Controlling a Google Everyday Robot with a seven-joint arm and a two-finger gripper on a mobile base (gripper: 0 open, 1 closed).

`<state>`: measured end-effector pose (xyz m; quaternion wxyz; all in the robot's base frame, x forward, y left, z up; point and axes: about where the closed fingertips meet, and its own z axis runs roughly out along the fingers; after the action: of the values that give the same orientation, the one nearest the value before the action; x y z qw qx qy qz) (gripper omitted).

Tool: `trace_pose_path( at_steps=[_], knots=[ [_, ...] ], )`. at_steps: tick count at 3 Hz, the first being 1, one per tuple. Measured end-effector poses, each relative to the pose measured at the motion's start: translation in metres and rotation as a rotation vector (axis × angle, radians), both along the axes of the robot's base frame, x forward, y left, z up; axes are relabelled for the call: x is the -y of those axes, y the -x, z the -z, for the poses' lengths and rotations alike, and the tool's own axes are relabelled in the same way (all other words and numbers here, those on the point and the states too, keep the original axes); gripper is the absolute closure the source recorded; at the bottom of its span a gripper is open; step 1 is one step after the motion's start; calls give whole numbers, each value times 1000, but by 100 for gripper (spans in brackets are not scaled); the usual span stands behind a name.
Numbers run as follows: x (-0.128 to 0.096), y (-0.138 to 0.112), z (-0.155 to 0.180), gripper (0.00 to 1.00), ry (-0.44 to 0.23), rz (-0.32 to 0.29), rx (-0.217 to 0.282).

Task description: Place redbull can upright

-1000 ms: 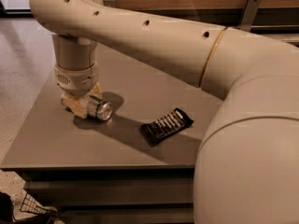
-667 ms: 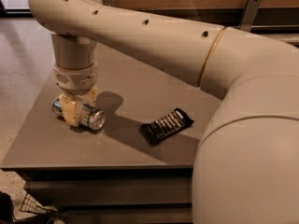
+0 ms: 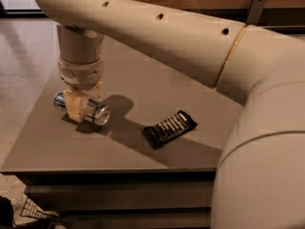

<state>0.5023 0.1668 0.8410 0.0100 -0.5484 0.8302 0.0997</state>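
Note:
The redbull can (image 3: 97, 112) lies on its side at the left part of the grey table (image 3: 157, 87). One silver end points to the front right and the other to the left. My gripper (image 3: 85, 101) comes straight down from above and is shut on the can's middle, one finger on each side. Whether the can rests on the table or hangs just above it, I cannot tell. Only the middle of the can's body is hidden behind the fingers.
A black snack wrapper (image 3: 170, 128) lies flat at the table's middle, right of the can. My large arm (image 3: 200, 46) spans the top and right of the view. The table's left and front edges are close to the can. Tiled floor lies to the left.
The gripper has turned with the can in it, so the can's left end now shows. The wrapper has not moved.

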Motion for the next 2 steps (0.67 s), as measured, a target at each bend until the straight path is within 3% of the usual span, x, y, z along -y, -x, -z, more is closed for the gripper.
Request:
trace_pose_path(
  at_steps=[2],
  knots=[
    [24,-12,-58,100,-183,-72,194]
  ],
)
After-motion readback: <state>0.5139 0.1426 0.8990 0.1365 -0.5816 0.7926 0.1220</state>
